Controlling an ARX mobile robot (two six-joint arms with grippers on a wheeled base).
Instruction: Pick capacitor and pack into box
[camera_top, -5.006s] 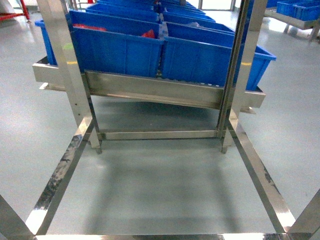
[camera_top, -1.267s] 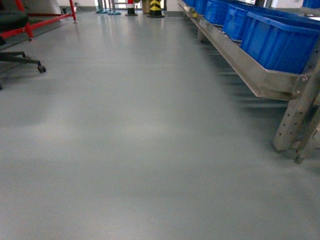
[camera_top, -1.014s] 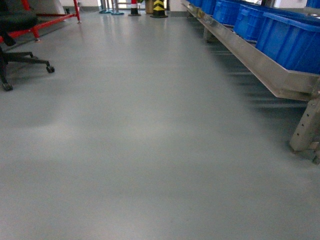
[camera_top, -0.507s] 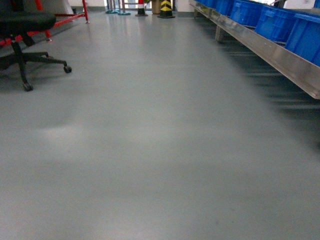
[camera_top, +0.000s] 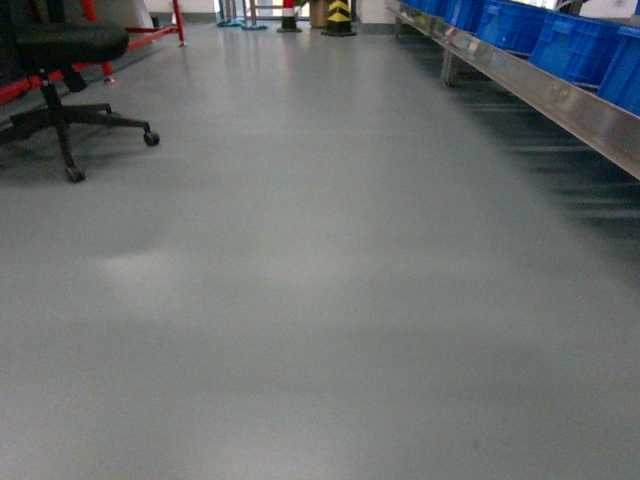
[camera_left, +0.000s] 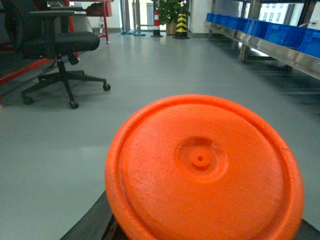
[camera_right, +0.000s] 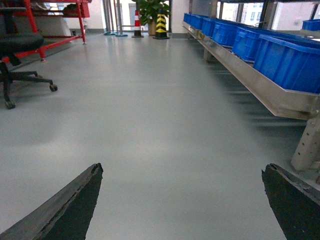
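Fingers (camera_right: 60, 207) of the right claw (camera_right: 182, 205), dark and wedge-shaped, stand spread wide over bare grey floor (camera_right: 150, 125), holding nothing. A round orange plastic disc (camera_left: 202, 170) fills the left wrist view; whether the left claw grips it cannot be told. The box appears nowhere. Blue plastic bins (camera_right: 260, 47) line the steel rack (camera_right: 250, 82) on the right; a black office chair (camera_top: 65, 85) stands far left.
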